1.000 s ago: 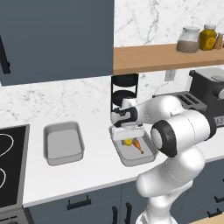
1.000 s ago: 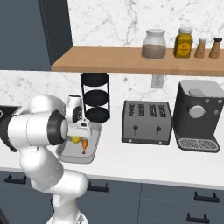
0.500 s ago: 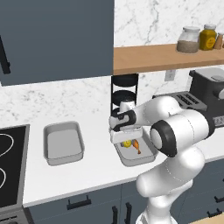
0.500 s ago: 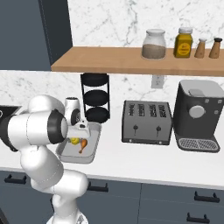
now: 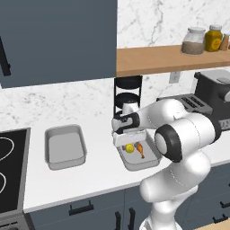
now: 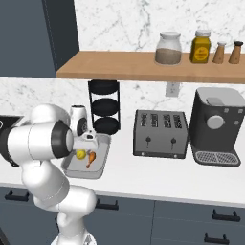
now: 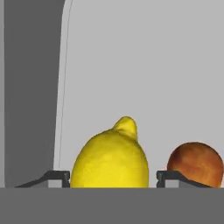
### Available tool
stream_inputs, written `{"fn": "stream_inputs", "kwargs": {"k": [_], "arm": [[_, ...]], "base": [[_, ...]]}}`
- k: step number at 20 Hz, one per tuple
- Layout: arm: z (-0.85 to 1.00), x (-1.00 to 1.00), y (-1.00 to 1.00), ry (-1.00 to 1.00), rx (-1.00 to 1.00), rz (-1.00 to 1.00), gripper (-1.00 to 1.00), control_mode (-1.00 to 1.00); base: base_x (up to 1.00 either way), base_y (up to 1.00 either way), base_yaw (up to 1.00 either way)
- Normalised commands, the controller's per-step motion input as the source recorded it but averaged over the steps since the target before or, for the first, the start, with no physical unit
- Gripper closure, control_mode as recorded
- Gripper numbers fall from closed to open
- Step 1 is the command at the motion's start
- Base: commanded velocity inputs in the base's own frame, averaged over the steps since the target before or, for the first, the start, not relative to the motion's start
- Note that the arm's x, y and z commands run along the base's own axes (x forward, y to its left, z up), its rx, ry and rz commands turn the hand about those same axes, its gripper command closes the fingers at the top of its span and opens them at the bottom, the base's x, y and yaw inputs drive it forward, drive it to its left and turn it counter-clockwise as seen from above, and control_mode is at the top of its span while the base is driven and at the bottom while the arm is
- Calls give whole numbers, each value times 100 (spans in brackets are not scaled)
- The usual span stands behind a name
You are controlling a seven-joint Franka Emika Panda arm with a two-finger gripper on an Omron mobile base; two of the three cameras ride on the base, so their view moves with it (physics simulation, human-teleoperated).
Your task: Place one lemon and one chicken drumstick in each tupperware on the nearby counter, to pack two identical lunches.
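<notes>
Two light-grey tupperware trays sit on the white counter (image 5: 99, 173). The left tupperware (image 5: 65, 146) holds nothing. The right tupperware (image 5: 134, 166) (image 6: 86, 172) contains a yellow lemon (image 5: 129, 148) (image 6: 81, 154) (image 7: 109, 159) and a brown chicken drumstick (image 5: 140, 149) (image 6: 91, 159) (image 7: 194, 162) side by side. My gripper (image 5: 129, 143) (image 6: 85, 146) (image 7: 113, 177) points down into this tray, straddling the lemon. A thin gap shows between the lemon and the right fingertip (image 7: 168, 177), so the jaws stand open. The lemon rests on the tray floor.
A black three-tier round rack (image 5: 128, 96) (image 6: 104, 107) stands just behind the right tray. A toaster (image 6: 160, 134) and a coffee machine (image 6: 217, 124) sit further right. A stove top (image 5: 9, 170) lies at the far left. Jars line the wooden shelf (image 6: 143, 64) above.
The hand has sunk slightly into the right tray, and the jaws have widened off the lemon. The lemon and drumstick stay in that tray.
</notes>
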Motion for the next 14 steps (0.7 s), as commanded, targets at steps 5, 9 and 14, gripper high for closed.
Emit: {"fn": "stream_inputs", "kwargs": {"k": [5, 9, 14], "arm": [[33, -9, 0, 0, -4, 0, -100, -100], [62, -62, -9, -1, -1, 0, -100, -100], [45, -100, -21, -1, 0, 1, -100, -100]], "base": [[0, 0, 0], [0, 0, 0], [0, 0, 0]]}}
